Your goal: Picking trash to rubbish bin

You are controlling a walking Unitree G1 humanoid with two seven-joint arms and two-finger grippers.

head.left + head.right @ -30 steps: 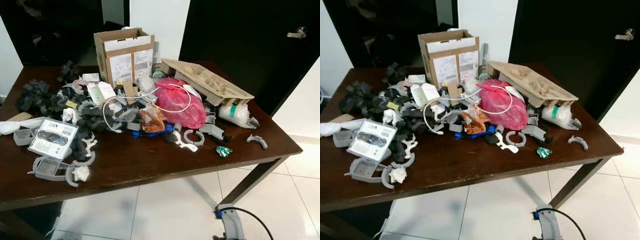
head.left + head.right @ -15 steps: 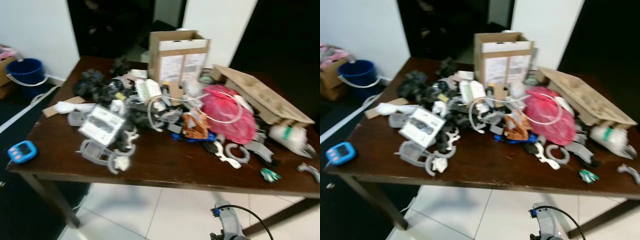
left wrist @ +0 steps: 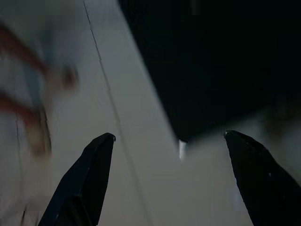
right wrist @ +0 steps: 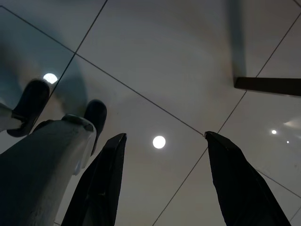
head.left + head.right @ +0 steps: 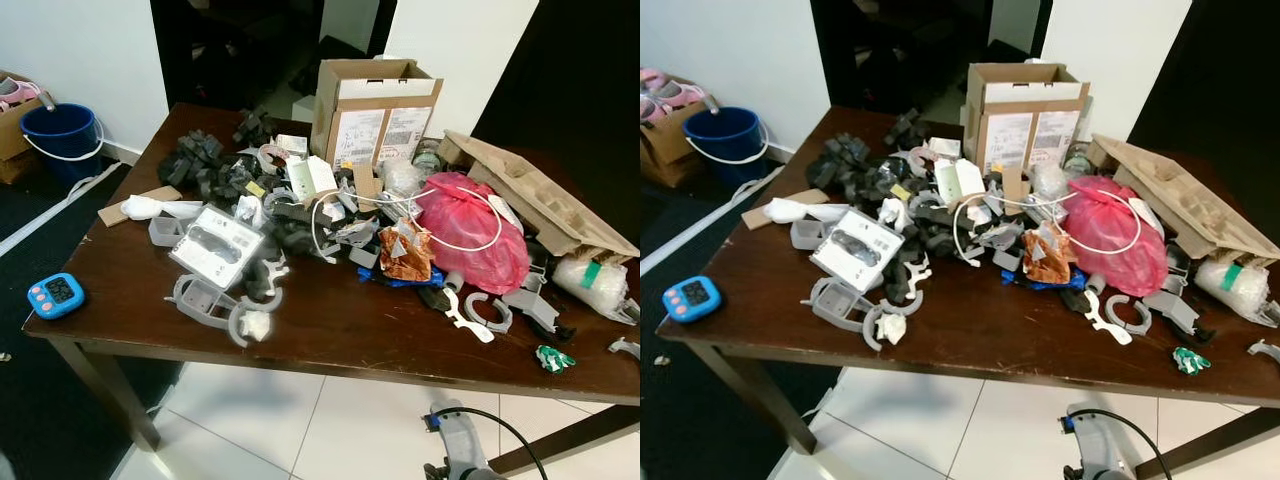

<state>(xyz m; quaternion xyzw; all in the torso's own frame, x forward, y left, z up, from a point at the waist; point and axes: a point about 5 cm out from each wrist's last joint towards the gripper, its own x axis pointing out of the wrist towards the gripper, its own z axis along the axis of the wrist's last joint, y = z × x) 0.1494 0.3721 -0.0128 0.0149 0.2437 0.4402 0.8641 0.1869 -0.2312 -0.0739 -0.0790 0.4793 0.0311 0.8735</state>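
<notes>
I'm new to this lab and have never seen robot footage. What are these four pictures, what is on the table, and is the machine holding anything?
They come from a humanoid robot that walks about homes. Two pictures are from a stereo camera on its head, looking down at a dark wooden table heaped with trash: an open cardboard box, a pink plastic bag, a moulded cardboard tray, grey plastic parts, black foam pieces and a blue timer near the corner. A blue bucket stands on the floor beyond.

The other two pictures come from cameras on the wrists, each looking along two black fingers. The left gripper and right gripper hang over the tiled floor, both open and holding nothing. Part of the right arm shows below the table edge.
</notes>
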